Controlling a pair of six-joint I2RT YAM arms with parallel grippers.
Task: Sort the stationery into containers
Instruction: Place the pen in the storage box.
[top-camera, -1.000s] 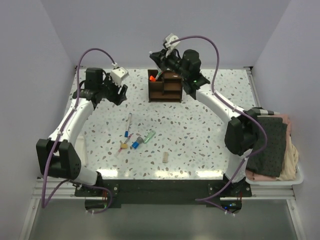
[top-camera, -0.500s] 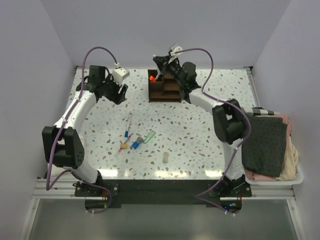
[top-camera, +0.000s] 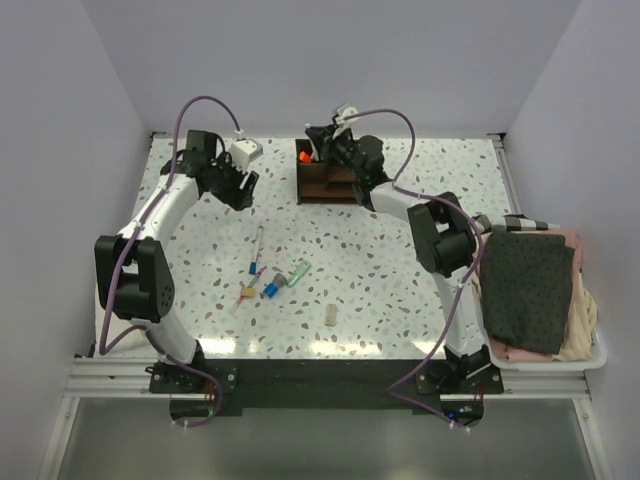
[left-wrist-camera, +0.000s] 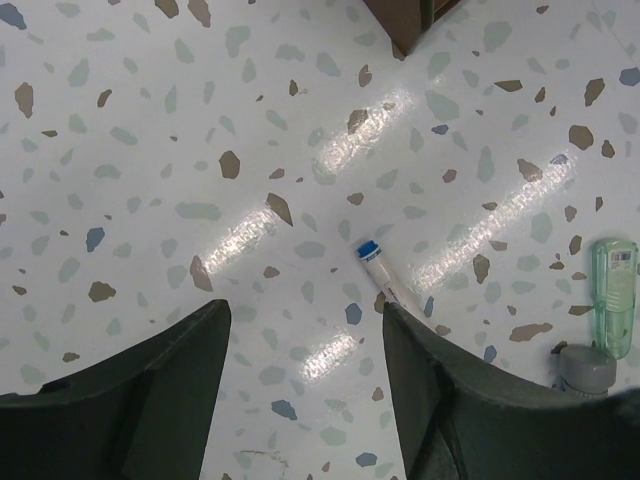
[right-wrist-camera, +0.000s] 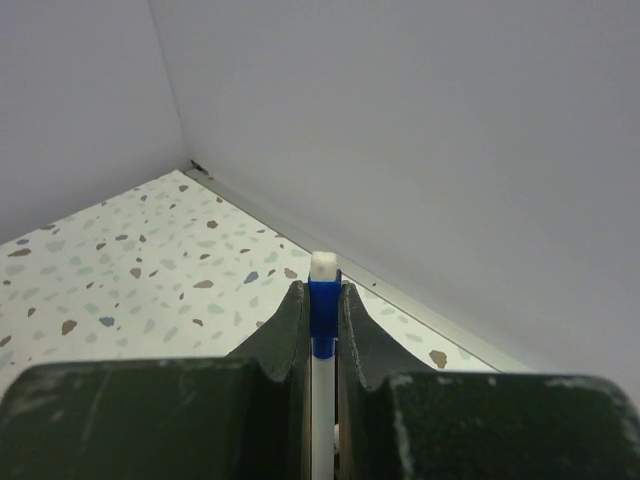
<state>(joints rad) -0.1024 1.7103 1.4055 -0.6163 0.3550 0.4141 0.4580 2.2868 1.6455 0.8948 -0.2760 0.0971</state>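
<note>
Brown wooden organizer (top-camera: 328, 186) w/ orange marker (top-camera: 304, 156) in far-left compartment.

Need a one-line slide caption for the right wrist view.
Right claw shut on a blue-and-white pen, its white tip toward the grey wall, speckled table beyond.

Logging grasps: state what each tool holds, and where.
Right tool pinches a thin white pen at its blue band near the tip. Left tool, open, holds nothing.
</note>
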